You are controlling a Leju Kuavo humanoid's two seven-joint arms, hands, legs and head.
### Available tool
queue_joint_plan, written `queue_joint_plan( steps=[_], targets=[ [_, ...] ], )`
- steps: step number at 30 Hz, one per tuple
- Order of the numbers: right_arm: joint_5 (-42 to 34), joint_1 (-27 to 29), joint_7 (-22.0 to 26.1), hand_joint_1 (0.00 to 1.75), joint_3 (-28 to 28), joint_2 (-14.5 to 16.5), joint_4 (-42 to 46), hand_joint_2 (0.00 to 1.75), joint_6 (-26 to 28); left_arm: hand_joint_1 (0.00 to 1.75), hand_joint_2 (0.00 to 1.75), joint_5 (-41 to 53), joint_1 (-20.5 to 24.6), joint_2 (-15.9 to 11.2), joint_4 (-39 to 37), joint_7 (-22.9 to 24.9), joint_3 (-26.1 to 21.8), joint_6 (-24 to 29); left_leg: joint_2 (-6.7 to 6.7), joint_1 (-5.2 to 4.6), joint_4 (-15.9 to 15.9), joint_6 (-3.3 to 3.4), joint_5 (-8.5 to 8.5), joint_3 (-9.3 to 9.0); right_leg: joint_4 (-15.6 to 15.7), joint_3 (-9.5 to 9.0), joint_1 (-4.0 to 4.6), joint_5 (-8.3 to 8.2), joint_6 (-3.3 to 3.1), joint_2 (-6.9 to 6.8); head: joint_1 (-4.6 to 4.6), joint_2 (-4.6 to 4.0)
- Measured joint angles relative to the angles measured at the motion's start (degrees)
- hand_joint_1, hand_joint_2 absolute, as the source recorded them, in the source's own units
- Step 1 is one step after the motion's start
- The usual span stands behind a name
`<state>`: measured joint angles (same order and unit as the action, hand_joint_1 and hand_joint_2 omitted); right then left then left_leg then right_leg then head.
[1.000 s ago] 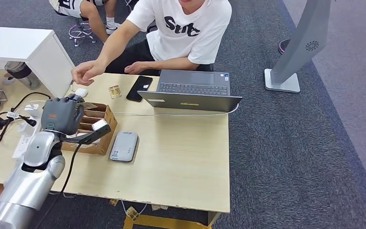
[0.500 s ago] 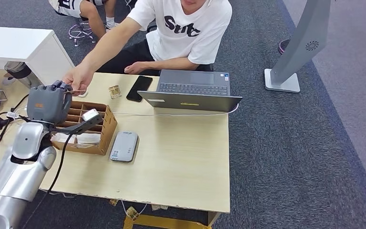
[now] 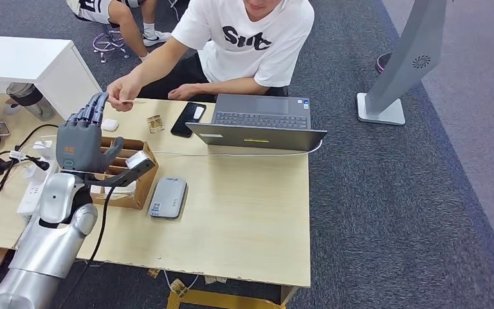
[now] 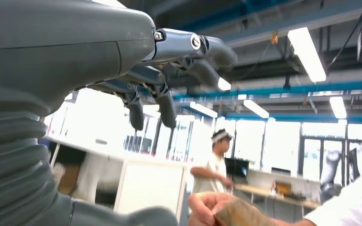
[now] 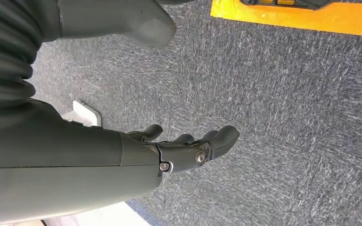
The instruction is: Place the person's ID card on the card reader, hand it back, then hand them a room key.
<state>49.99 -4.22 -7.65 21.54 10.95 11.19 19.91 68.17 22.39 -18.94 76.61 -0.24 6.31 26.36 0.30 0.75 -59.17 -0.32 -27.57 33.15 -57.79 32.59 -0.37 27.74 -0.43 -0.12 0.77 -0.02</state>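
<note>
My left hand (image 3: 81, 136) is raised over the wooden box (image 3: 143, 183), fingers stretched out and apart, holding nothing. Just beyond its fingertips (image 3: 96, 103) the person's hand (image 3: 121, 92) pinches a thin card (image 3: 128, 101). In the left wrist view that same tan card (image 4: 238, 214) sits in the person's hand (image 4: 205, 207), below my spread fingers (image 4: 169, 70). The grey card reader (image 3: 167, 197) lies flat on the desk beside the box. A white card (image 3: 136, 159) stands in the box. My right hand (image 5: 184, 150) hangs over dark carpet, fingers loosely apart and empty.
An open laptop (image 3: 260, 122) and a black phone (image 3: 188, 118) lie at the desk's far side in front of the seated person. Cables and a power strip (image 3: 29, 196) crowd the desk's left end. A white cabinet (image 3: 32, 64) stands at the far left.
My left hand rose from the box to the person's hand, then opened its fingers. The person's hand now holds the card and has pulled slightly back to the right.
</note>
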Motion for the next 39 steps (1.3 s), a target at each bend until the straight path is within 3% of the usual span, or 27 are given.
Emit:
queue_joint_plan(
  steps=[5,9,13,17,22,27,32,39],
  targets=[
    [-0.2,0.1,0.2,0.00,0.5,0.0,0.0,1.75,0.1,0.00,1.75,-4.6,-0.4,1.4,2.5,0.0,0.1,-7.4,0.00,0.01,0.0,-0.01,0.00,0.00,0.0,0.00,0.01,0.00,0.00,0.00,0.01,0.00],
    [-0.7,0.4,0.8,0.00,1.3,0.0,0.0,1.75,0.2,0.00,1.75,-8.5,-1.4,1.4,6.4,0.7,0.7,-16.8,0.01,0.01,0.0,0.00,0.00,0.01,0.0,0.00,0.01,0.00,0.00,0.01,0.01,0.00],
    [-1.5,0.8,1.2,0.00,2.4,0.0,0.0,1.75,0.3,0.00,1.75,-13.3,-4.0,-1.2,11.8,2.1,1.6,-24.8,0.07,0.02,0.0,-0.02,-0.03,0.02,0.0,0.02,0.01,0.01,-0.01,0.06,0.01,0.00],
    [-2.0,1.1,1.2,0.00,3.5,0.0,0.0,1.75,0.4,0.00,1.75,-18.7,-7.4,-5.6,17.1,3.0,1.7,-30.7,0.07,0.03,0.0,-0.02,-0.03,0.03,0.0,0.04,0.01,0.02,-0.02,0.08,0.02,0.00],
    [-2.6,1.3,1.2,0.00,4.8,0.0,0.0,1.75,0.5,0.00,1.75,-20.6,-12.7,-11.8,23.8,3.7,1.7,-32.8,0.06,0.03,0.0,-0.02,-0.03,0.04,0.0,0.04,0.02,0.03,-0.02,0.08,0.01,0.00],
    [-3.1,1.4,1.2,0.00,6.0,0.0,0.0,1.75,0.6,0.00,1.75,-19.0,-19.4,-15.9,29.1,5.1,1.0,-32.9,0.06,0.03,0.0,-0.02,-0.03,0.04,0.0,0.04,0.01,0.04,-0.02,0.07,0.01,0.00],
    [-3.0,1.4,1.1,0.00,6.9,0.3,0.0,1.75,0.9,0.00,1.75,-15.6,-24.1,-17.4,31.2,7.1,0.1,-32.2,0.04,0.02,0.0,-0.02,-0.03,0.04,0.0,0.03,0.01,0.04,-0.02,0.04,0.01,0.00],
    [-2.6,1.4,0.9,0.00,7.4,0.3,0.0,1.75,1.0,0.00,1.75,-13.5,-25.5,-17.4,31.3,8.6,0.0,-32.0,0.02,0.03,0.0,-0.02,-0.03,0.04,0.0,0.02,0.01,0.03,-0.02,0.02,0.01,0.00]
  ],
)
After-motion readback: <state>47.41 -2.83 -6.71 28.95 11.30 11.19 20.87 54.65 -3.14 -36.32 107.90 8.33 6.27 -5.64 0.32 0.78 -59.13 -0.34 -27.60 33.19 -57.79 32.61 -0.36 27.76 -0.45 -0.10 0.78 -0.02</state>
